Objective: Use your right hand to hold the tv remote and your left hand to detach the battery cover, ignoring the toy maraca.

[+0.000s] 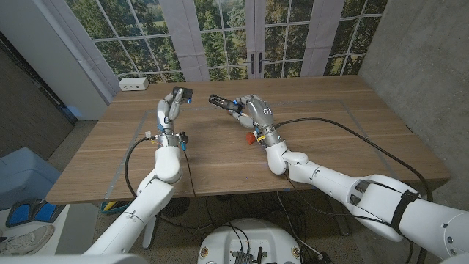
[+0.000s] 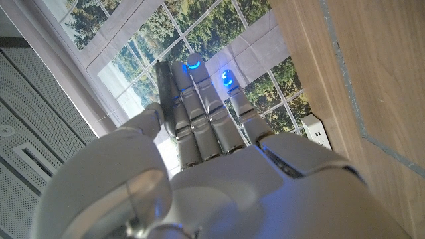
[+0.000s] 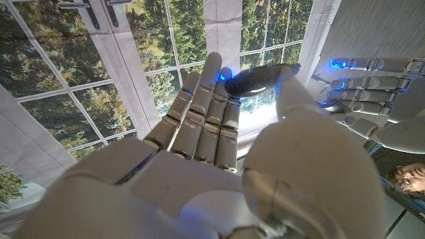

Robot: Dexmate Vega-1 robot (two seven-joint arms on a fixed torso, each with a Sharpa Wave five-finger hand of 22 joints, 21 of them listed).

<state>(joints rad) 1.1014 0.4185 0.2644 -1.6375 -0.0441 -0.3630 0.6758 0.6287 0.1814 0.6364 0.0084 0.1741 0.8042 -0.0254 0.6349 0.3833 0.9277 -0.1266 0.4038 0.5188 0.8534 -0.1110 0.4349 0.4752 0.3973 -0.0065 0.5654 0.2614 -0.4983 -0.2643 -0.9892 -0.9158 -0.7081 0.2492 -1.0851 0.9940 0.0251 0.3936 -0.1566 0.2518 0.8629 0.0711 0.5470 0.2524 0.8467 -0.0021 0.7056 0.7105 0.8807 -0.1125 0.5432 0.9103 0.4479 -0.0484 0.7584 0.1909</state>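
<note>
My right hand [image 1: 254,115] is raised above the middle of the table and grips the black tv remote [image 1: 219,101], whose end sticks out towards my left hand. The remote [image 3: 256,78] lies between thumb and fingers of that hand [image 3: 199,146]. My left hand [image 1: 171,108] is lifted a short way to the left and pinches a dark flat piece, the battery cover [image 1: 182,93], clear of the remote. The cover [image 2: 163,89] shows as a dark strip beside the fingers of the left hand [image 2: 212,153]. The red toy maraca [image 1: 251,137] lies on the table under my right wrist, mostly hidden.
A white power strip [image 1: 134,83] lies at the table's far left corner, also seen as the power strip [image 2: 316,131]. The wooden table [image 1: 352,132] has a tape line near its right side. Windows stand behind the table. My left hand [image 3: 372,89] shows across from the remote.
</note>
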